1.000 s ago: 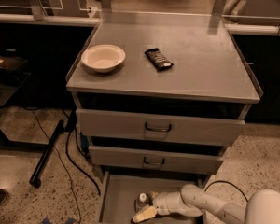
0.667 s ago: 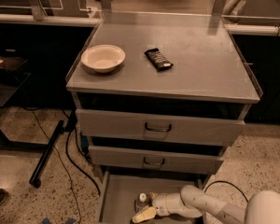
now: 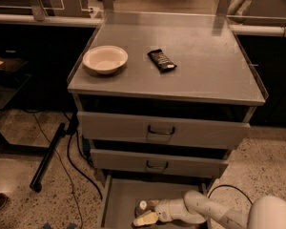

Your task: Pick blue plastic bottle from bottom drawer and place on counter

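**Pincer** [image 3: 147, 213]: pale, on a white arm, low inside the flat grey metal bottom drawer [image 3: 118, 198], right up against the small clear bluish plastic bottle [image 3: 142, 205]. Wide or clamped, I cannot tell.

**Bottle:** mid-drawer, white cap showing, body mostly hidden by the pincer.

**Step in hand, as I judge it:** securing the bottle. Best taken around the body, not the cap, then drawn outward before raising.

**In the way:** the two taller grey drawers [image 3: 162, 132] sit just above and could catch a straight lift.

**Grey metal desk** [image 3: 209, 70]: round cream bowl [image 3: 105, 58] left, dark wrapped snack bar [image 3: 162, 60] centre. The right half is the likely landing spot.

**Floor, left:** black pole [image 3: 48, 157], cable.
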Robot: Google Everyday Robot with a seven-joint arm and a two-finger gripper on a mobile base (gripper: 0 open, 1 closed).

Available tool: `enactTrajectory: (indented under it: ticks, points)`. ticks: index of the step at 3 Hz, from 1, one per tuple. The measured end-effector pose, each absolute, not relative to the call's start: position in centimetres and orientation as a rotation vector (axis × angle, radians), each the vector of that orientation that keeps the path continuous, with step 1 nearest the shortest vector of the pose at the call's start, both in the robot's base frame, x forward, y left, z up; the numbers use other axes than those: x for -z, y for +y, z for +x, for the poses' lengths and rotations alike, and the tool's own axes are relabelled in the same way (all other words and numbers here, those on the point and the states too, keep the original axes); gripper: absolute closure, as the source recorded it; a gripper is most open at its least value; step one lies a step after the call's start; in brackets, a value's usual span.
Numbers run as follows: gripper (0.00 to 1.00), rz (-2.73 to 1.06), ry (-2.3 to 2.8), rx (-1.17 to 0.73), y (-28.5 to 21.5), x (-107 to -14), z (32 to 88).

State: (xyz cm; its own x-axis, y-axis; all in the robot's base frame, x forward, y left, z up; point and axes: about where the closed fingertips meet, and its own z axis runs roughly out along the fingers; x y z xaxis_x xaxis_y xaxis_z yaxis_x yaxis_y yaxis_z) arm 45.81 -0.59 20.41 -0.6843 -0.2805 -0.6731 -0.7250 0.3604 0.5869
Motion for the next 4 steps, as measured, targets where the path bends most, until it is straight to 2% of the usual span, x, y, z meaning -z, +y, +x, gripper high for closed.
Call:
enactTrajectory:
  ticks: [3, 4]
  points:
    - [0.89, -0.872, 2.164, -1.281, -0.6, -20.4, 45.8]
    - [1.00, -0.871, 2.149, -1.310, -0.4, -21.9, 45.4]
